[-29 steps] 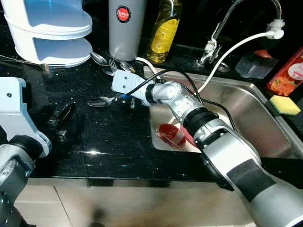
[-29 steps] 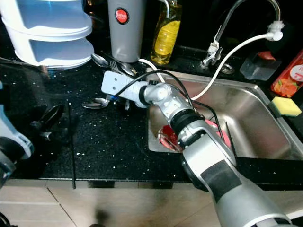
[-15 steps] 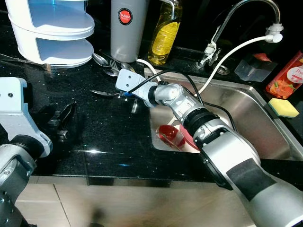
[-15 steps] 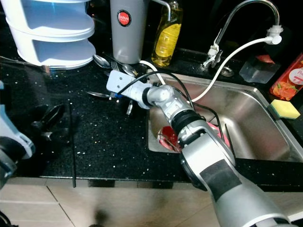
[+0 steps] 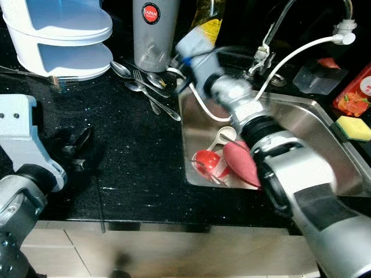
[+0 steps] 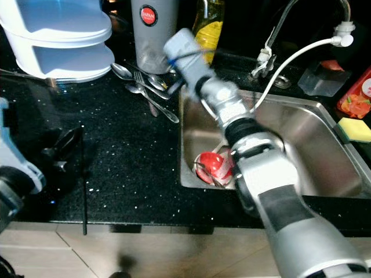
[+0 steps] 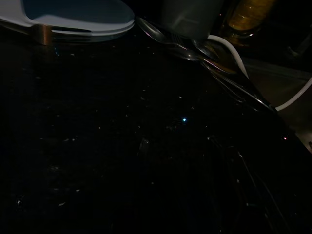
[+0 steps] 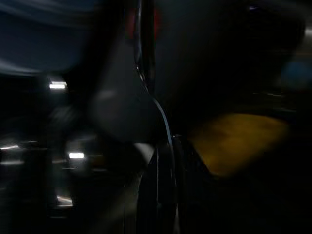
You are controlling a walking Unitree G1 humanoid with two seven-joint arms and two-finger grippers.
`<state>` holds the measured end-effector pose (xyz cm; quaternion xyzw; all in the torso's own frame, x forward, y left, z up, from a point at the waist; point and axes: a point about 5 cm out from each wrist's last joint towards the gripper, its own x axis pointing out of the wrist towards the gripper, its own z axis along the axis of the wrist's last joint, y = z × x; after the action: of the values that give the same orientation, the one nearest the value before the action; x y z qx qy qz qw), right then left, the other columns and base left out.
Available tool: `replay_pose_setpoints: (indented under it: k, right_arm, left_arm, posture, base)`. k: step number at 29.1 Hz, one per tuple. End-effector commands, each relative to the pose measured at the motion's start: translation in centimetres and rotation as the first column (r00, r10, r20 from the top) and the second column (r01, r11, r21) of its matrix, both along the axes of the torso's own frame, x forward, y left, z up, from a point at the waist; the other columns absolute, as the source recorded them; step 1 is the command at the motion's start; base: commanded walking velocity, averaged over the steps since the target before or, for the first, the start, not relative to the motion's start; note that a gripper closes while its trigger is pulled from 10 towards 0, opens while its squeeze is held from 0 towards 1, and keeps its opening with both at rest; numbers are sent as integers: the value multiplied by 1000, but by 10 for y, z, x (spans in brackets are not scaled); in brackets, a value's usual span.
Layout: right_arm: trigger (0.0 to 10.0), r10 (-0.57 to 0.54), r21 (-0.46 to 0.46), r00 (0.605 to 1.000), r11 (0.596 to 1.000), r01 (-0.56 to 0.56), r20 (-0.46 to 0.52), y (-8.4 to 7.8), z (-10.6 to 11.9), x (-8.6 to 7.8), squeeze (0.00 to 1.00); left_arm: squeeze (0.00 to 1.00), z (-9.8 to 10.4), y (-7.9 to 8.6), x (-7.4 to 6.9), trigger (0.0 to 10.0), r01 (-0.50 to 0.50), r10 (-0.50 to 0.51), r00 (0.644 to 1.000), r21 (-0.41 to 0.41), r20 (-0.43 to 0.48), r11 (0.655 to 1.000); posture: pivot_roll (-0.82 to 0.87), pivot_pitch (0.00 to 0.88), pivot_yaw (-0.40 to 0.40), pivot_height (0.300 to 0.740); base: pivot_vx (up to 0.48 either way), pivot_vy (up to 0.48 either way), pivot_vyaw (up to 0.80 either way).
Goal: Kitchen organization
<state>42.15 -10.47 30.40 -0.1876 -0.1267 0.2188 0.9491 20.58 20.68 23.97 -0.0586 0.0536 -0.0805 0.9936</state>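
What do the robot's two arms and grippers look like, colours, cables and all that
The right arm is silver with black ribbed joint rings and a dark patch on the forearm; thin black cables loop along it to a pale grey-blue wrist block. The left arm has a boxy pale grey wrist housing with small screws, a rounded silver segment below, and long black fingers.

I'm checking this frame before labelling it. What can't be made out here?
- Right end effector: motion-blurred in the eye views, so whether it is open or holding anything is unclear.
- Right wrist view: dark and smeared; just vague grey and yellow shapes.
- Left end effector: dark against the black counter; finger state unreadable.
- Oil bottle: partly hidden behind the right arm.
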Motion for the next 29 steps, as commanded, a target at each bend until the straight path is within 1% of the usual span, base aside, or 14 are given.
replay_pose_setpoints:
  k: [1,2,3,6,11,12,13,17,18,19,21,24,27,29]
  right_arm:
    - [10000,-80,6,996,997,80,-38,-19,-8,3,0]
    - [10000,-135,-38,987,991,132,-84,-32,-20,4,0]
    - [10000,-135,-38,987,991,132,-84,-32,-20,4,0]
    - [10000,-278,-251,929,944,216,-245,-70,-80,-2,0]
    - [10000,-292,-273,902,939,208,-319,-76,-105,-8,0]
    - [10000,-290,-277,893,940,198,-344,-77,-114,-11,800]
    - [10000,-271,-263,887,948,178,-375,-74,-120,-12,1000]
    - [10000,-243,-206,880,964,170,-408,-70,-122,-13,1000]
    - [10000,-196,-85,896,981,176,-399,-64,-110,-10,898]
    - [10000,-165,-17,911,985,171,-379,-61,-101,-8,0]
    - [10000,-80,111,933,986,127,-352,-52,-85,-6,0]
    - [10000,-44,138,942,986,95,-333,-47,-78,-5,0]
    - [10000,61,156,952,988,-14,-300,-23,-68,-6,0]
    - [10000,61,156,952,988,-14,-300,-23,-68,-6,0]
  left_arm:
    - [0,0,-6,3,10000,34,-33,999,-19,6,999]
    - [0,1,-5,6,10000,30,-29,999,-23,17,999]
    - [0,1,-5,6,10000,30,-29,999,-23,17,999]
    - [0,17,-10,19,10000,35,-31,995,-42,99,999]
    - [0,32,-17,31,10000,51,-42,987,-49,157,998]
    - [0,42,-20,37,10000,50,-39,980,-54,197,997]
    - [0,52,-22,43,10000,41,-26,973,-61,230,997]
    - [0,66,-23,53,10000,18,5,962,-81,273,997]
    - [0,72,-23,58,10000,3,26,959,-101,284,995]
    - [0,73,-23,59,10000,-8,35,958,-94,286,996]
    - [0,72,-25,59,10000,-30,42,957,-46,286,999]
    - [0,69,-28,59,10000,-39,39,959,-6,282,999]
    - [0,59,-36,59,10000,-36,26,967,34,253,999]
    - [0,59,-36,59,10000,-36,26,967,34,253,999]
  posture:
    - [344,0,-156,740]
    - [340,0,-154,740]
    - [340,0,-154,740]
    - [314,0,-149,740]
    - [303,0,-143,740]
    - [293,0,-136,740]
    - [288,0,-131,740]
    - [285,0,-127,740]
    - [282,0,-123,740]
    - [282,0,-123,740]
    - [274,0,-114,740]
    - [274,0,-114,740]
    - [267,0,-104,740]
    - [267,0,-104,740]
  base:
    - [0,0,0]
    - [0,0,0]
    - [0,0,0]
    - [0,0,0]
    - [0,0,0]
    - [0,0,0]
    - [0,0,0]
    - [0,0,0]
    - [0,0,0]
    - [0,0,0]
    - [0,0,0]
    - [0,0,0]
    - [0,0,0]
    - [0,0,0]
